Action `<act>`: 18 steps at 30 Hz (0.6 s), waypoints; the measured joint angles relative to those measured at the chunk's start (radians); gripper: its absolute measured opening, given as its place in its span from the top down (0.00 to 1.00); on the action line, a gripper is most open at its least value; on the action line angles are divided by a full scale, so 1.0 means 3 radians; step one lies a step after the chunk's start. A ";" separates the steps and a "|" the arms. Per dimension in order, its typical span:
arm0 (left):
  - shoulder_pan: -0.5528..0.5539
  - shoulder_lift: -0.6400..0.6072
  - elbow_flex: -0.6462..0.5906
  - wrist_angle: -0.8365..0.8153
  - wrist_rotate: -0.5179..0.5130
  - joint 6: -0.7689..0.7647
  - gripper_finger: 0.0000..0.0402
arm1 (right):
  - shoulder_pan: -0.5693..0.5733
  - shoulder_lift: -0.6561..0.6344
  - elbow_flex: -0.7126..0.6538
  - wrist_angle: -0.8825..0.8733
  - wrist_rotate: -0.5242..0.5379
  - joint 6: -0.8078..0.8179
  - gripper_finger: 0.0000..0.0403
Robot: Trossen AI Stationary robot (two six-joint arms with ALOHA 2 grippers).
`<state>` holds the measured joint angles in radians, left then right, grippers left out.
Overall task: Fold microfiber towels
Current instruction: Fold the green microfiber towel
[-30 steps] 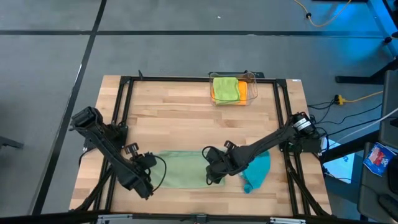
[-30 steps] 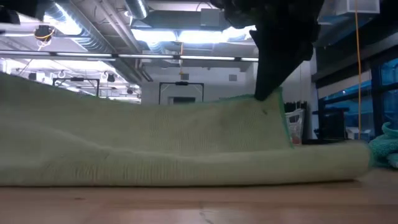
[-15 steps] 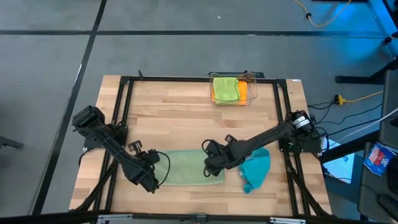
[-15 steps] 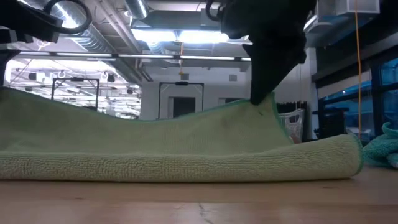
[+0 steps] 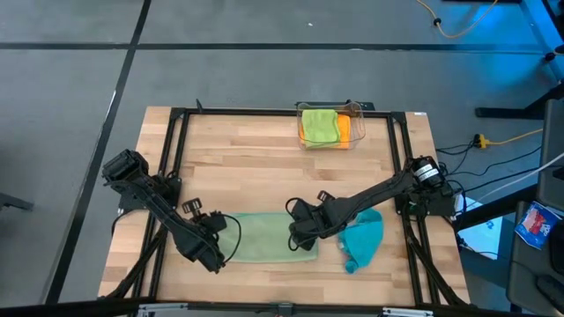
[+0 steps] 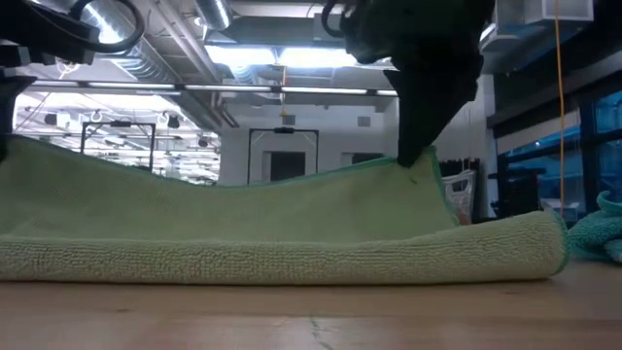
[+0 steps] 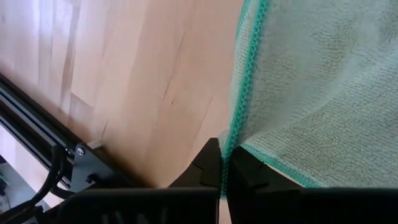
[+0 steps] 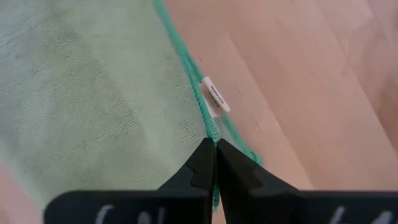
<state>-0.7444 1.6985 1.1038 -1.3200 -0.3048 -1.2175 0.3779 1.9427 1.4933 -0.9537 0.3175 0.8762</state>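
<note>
Two towels (image 5: 319,126) in far clear bin (image 5: 356,109)

The orange towel (image 5: 351,129) lies mostly hidden under the lime towel (image 5: 319,124).

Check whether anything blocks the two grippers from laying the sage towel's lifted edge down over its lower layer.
Nothing visible does. The left gripper and right gripper each pinch the sage towel's edge, and the lower layer lies bare. The teal towel sits off to one side.
</note>
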 joint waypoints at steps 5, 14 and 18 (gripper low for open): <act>0.0003 0.0000 0.0000 -0.0003 -0.0086 0.0000 0.93 | -0.0052 -0.0001 0.0000 -0.0191 -0.0029 0.0226 0.89; 0.0094 0.0001 0.0000 -0.0290 -0.0089 -0.0099 0.72 | -0.0114 0.0000 0.0000 -0.0209 0.0023 0.0210 0.57; 0.0089 0.0001 -0.0001 -0.0571 0.0013 -0.0193 0.70 | -0.0116 0.0000 0.0000 -0.0231 0.0033 0.0211 0.50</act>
<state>-0.7178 1.6989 1.1034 -1.4912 -0.3009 -1.2752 0.3431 1.9427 1.4933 -1.0229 0.3275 0.9396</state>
